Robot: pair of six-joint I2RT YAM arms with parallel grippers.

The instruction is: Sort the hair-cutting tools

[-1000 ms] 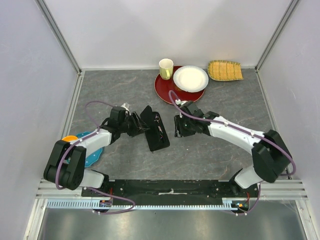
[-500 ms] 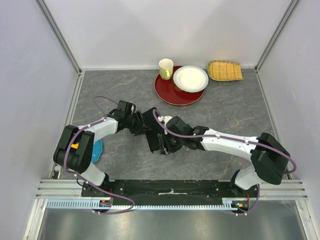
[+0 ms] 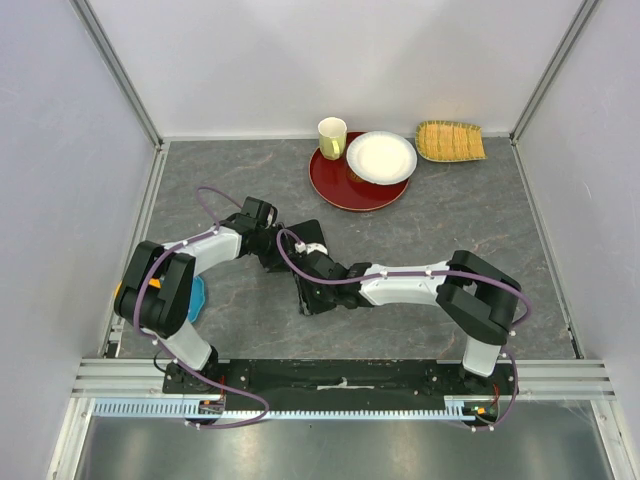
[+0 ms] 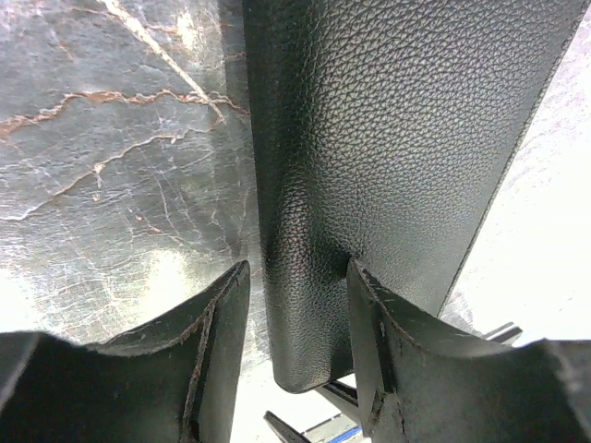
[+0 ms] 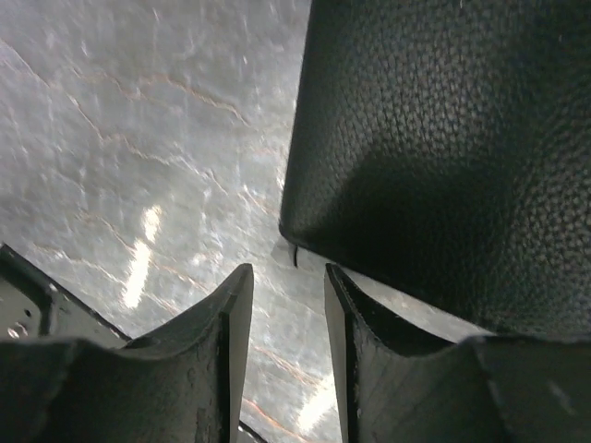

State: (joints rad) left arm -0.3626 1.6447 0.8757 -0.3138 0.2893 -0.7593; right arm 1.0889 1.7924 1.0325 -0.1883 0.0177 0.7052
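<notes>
A black leather case [image 3: 302,231] lies in the middle of the table. My left gripper [image 3: 277,249] is at its left edge. In the left wrist view the case's rolled edge [image 4: 388,138] runs between the two fingers of the left gripper [image 4: 297,268], which is part open around it. My right arm lies across the case. My right gripper [image 3: 308,300] is at the case's near end. It stands open [image 5: 288,269] over bare table, with the case's corner [image 5: 443,138] just ahead on the right. The hair-cutting tools are hidden under the right arm.
A red tray [image 3: 340,190] at the back carries a white plate [image 3: 381,157] and a yellow cup [image 3: 332,137]. A woven yellow mat [image 3: 450,141] lies at the back right. A blue dish [image 3: 197,296] sits under my left arm. White walls enclose the table.
My right arm has swung left, from beside the case's right side to across it, its gripper now at the near end. The left arm's elbow has drawn in; its gripper stays on the case's edge.
</notes>
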